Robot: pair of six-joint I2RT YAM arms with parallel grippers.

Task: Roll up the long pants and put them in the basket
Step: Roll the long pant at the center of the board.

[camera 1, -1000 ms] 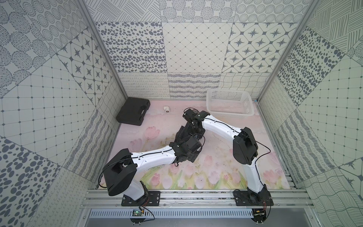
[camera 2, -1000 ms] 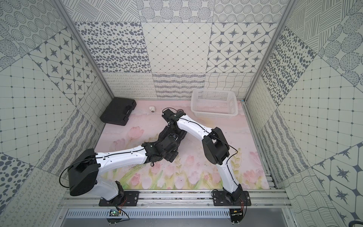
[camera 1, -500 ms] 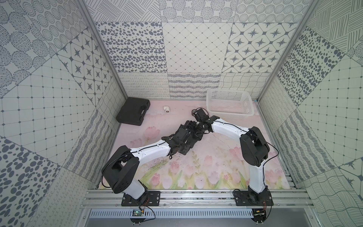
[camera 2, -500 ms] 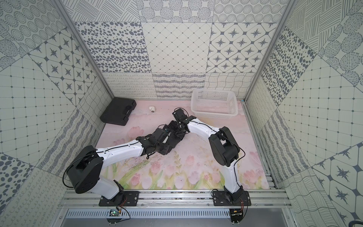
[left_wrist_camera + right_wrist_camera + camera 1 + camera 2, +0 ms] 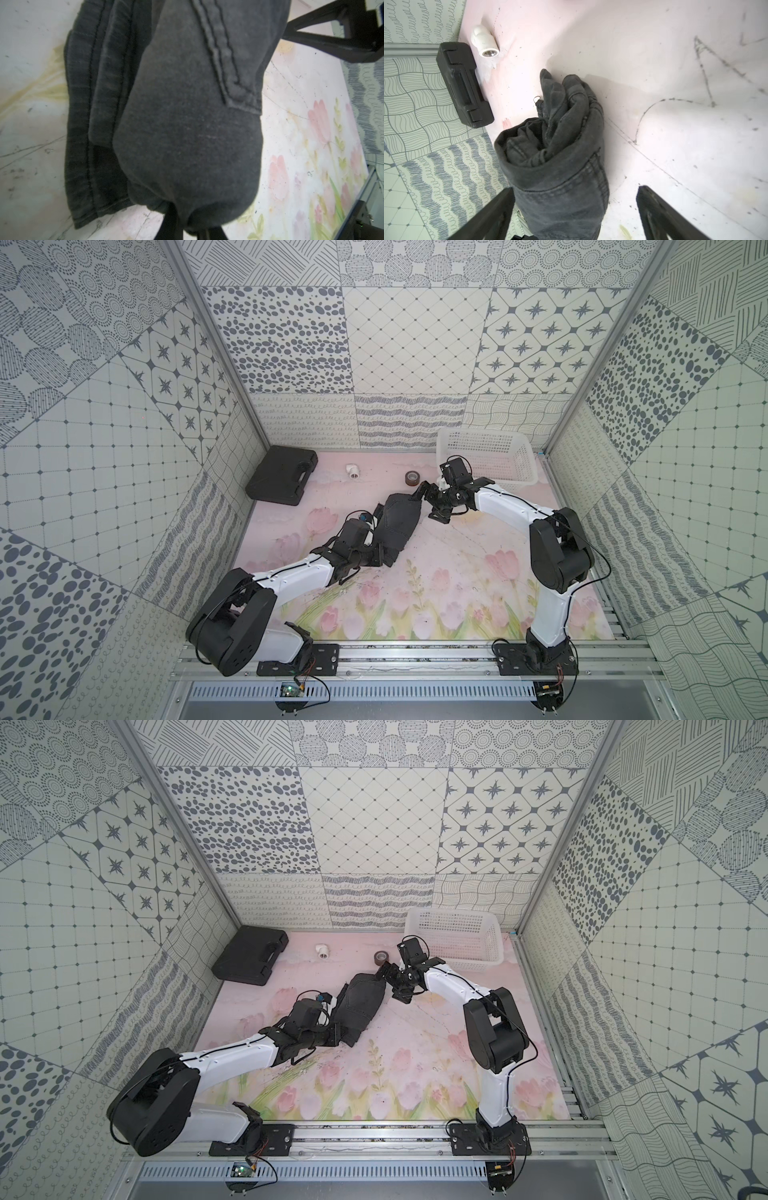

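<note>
Long pants (image 5: 397, 526): rolled bundle mid-way across the worktop (image 5: 457, 572), between your arms | left claw (image 5: 191, 226) has just clamped onto its near end | right claw (image 5: 575, 190) has just let go, jaws wide astride the far end | roll looks finished; you should check it holds.

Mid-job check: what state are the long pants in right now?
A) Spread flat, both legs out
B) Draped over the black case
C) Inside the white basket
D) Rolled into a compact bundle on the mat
D: the long pants lie as a compact roll on the floral mat between the two arms, well apart from the white basket. The right wrist view shows coiled layers at the roll's end.
</note>
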